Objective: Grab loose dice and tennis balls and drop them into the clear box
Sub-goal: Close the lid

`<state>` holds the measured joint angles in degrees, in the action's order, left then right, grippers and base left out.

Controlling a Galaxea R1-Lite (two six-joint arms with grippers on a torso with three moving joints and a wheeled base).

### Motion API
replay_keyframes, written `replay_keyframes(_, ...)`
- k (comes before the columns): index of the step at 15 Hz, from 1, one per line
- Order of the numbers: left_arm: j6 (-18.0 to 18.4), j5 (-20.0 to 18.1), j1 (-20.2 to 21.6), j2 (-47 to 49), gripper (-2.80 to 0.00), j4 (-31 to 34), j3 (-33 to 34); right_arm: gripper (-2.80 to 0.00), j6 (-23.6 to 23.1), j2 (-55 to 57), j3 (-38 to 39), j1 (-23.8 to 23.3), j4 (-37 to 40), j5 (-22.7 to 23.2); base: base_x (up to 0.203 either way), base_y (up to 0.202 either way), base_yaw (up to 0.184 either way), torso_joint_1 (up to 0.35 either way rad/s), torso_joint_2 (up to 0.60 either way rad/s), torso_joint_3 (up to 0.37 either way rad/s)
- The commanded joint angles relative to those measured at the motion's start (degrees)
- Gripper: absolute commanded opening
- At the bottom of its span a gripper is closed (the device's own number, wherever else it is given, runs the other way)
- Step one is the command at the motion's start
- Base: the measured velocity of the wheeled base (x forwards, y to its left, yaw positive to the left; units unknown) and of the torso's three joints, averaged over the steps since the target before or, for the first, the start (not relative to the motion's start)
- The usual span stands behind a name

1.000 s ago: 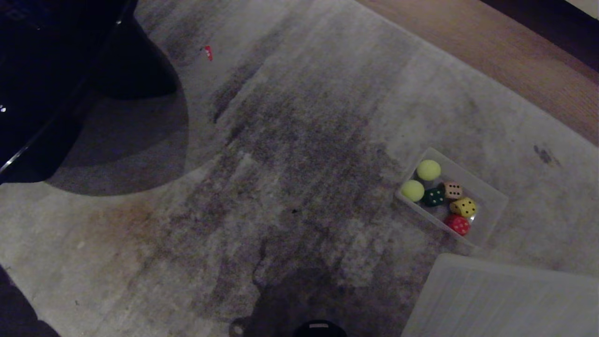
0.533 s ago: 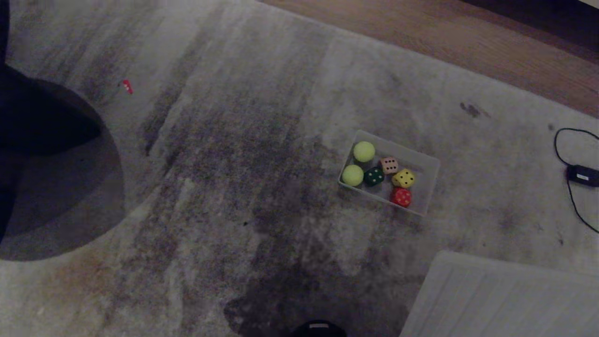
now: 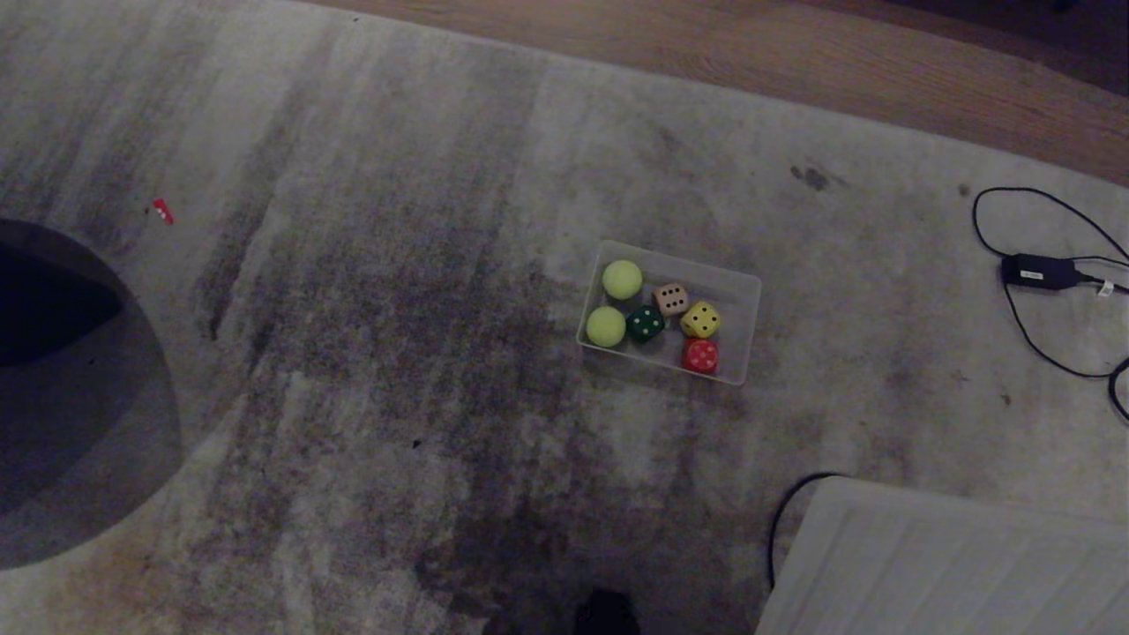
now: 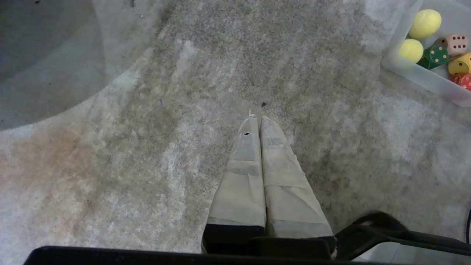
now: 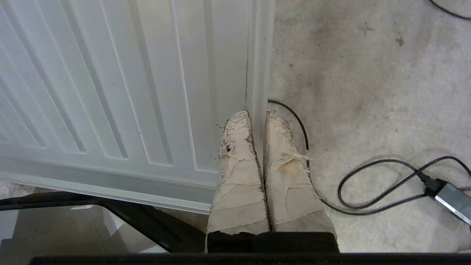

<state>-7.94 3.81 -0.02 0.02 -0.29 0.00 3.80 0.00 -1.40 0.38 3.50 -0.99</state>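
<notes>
Home room – worn rug [image 3: 370, 370], wood floor [image 3: 794, 70]

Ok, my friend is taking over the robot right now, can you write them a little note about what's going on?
Left gripper: shut, empty, hanging over bare carpet.
Right gripper: shut, holding the edge of the ribbed lid.
Clear box: on the carpet, lid off.
In the box: both tennis balls, plus the green die, beige die, yellow die and red die.
Done: all six are in the box.
Left: no loose dice or balls in view. A black cable lies nearby.
</notes>
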Motion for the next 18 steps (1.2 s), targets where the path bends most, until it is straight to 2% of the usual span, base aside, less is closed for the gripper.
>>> replay_keyframes(1,-0.1,0.1,0.0,0.1,-2.80,-0.1,0.1,-2.80,-0.4,0.1,0.0,0.1,0.0,0.0,0.000,0.000,0.000,0.000,0.00,0.000)
replay_keyframes(5,-0.1,0.1,0.0,0.1,-2.80,-0.1,0.1,-2.80,0.7,3.6,-3.6,-0.2,1.1,-0.5,0.000,0.000,0.000,0.000,0.00,0.000)
replay_keyframes(9,-0.1,0.0,0.0,0.1,-2.80,-0.1,0.1,-2.80,6.7,26.8,-11.9,-0.2,0.3,-0.5,0.000,0.000,0.000,0.000,0.00,0.000)
replay_keyframes(11,-0.1,0.1,0.0,0.1,-2.80,-0.1,0.1,-2.80,9.3,40.6,-14.3,-0.2,-7.3,-0.5,0.000,0.000,0.000,0.000,0.00,0.000)
replay_keyframes(15,-0.1,0.0,0.0,0.1,-2.80,-0.1,0.1,-2.80,14.1,70.7,-18.1,0.0,-29.8,-0.2,0.000,0.000,0.000,0.000,0.00,0.000)
replay_keyframes(18,-0.1,0.0,0.0,0.1,-2.80,-0.1,0.1,-2.80,17.9,89.3,-23.1,0.1,-45.6,1.8,0.000,0.000,0.000,0.000,0.00,0.000)
